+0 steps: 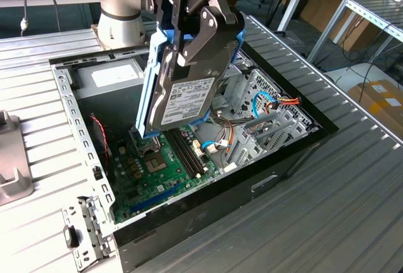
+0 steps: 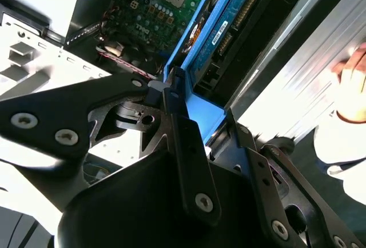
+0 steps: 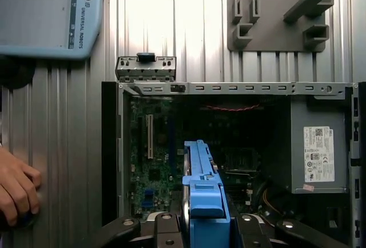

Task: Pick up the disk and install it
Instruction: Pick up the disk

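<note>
Black gripper (image 1: 192,46) on flat blue-bracketed disk (image 1: 186,100)

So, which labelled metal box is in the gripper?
The disk, framed by its blue bracket, clamped upright above the motherboard; the larger grey power supply sits in the case.

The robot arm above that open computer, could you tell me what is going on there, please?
The arm's gripper is shut on the disk, a silver hard drive in a blue bracket, and holds it roughly on edge in the air above the open computer case, over the green motherboard. The disk is not yet seated anywhere in the case. A person's hand rests on the ribbed metal table beside the case.
</note>
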Controlling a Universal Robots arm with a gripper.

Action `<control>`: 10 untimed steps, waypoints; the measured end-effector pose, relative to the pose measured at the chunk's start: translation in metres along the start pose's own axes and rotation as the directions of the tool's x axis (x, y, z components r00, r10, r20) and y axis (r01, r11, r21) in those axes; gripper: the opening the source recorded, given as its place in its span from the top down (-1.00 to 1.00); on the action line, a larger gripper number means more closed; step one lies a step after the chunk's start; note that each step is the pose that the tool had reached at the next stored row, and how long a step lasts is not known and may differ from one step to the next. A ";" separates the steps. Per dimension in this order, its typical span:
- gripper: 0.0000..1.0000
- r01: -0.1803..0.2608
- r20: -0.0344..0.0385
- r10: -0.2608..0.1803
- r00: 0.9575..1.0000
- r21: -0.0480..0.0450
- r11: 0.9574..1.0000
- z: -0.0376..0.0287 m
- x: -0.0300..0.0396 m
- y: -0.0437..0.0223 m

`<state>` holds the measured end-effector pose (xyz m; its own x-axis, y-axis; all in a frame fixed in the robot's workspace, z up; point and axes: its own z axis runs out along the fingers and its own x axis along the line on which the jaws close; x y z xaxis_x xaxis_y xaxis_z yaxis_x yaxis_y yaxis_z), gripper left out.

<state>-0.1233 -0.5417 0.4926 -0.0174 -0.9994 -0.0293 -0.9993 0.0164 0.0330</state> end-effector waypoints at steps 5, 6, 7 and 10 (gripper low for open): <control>0.25 0.000 0.000 0.000 1.000 0.000 1.000 0.0001 0.0070 -0.0016; 0.25 0.000 0.000 0.000 1.000 0.000 1.000 0.0000 0.0086 -0.0021; 0.25 0.000 0.000 0.000 1.000 0.000 1.000 -0.0001 0.0098 -0.0025; 0.25 0.000 0.000 0.000 1.000 0.000 1.000 -0.0002 0.0155 -0.0042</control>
<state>-0.1194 -0.5572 0.4922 -0.0170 -0.9994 -0.0294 -0.9993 0.0160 0.0329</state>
